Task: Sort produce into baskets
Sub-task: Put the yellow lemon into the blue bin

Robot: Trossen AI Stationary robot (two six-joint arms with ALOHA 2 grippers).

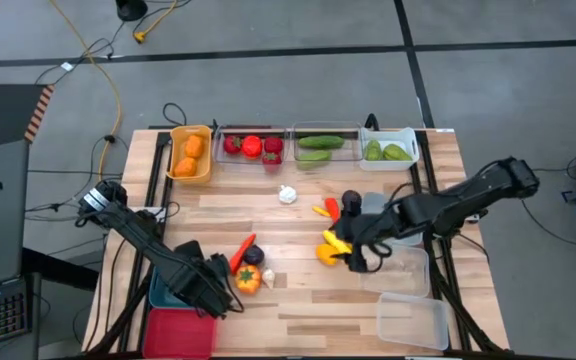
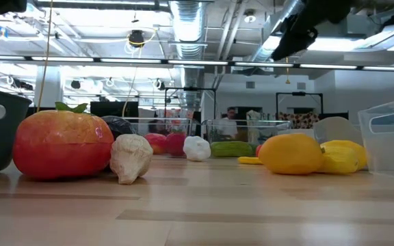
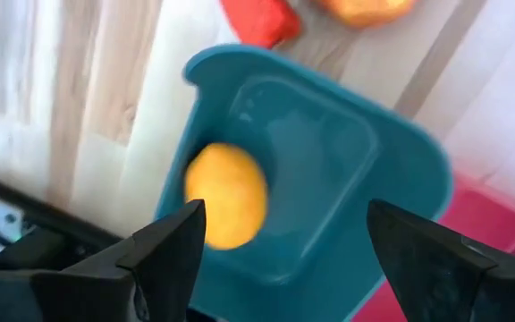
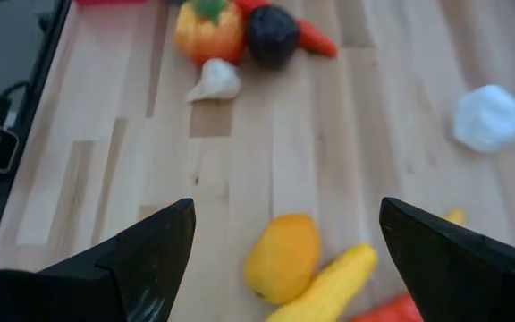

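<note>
Produce is lying in two places: some pieces are already sitting in the bins along the table's twelve o'clock edge, others are waiting loose on the bare wood. The orange-yellow bin (image 1: 190, 153) is holding orange pieces, a clear bin (image 1: 251, 146) red ones, another clear bin (image 1: 318, 148) long green ones, and the white bin (image 1: 392, 149) two more green pieces. Loose items are clustering in two groups: an orange pepper (image 1: 247, 279), a dark purple piece (image 1: 254, 254) and a garlic clove (image 1: 267, 278) toward seven o'clock, and a yellow-orange mango (image 1: 329, 253) with a yellow piece (image 4: 329, 286) near the centre. A white garlic bulb (image 1: 287, 195) is resting alone toward twelve.

The left gripper (image 3: 280, 259) is hovering with jaws partly open over the teal bin (image 3: 401, 170) at eight o'clock, where an orange-yellow fruit (image 3: 225, 196) is lying inside; judging by this, a drop is just finishing. The right gripper (image 4: 284, 246) is hanging with jaws open and empty above the mango, so a pick seems to be starting. Its next move is probably calling for a straight descent, closing on the mango alone without nudging the yellow piece touching it.
</note>
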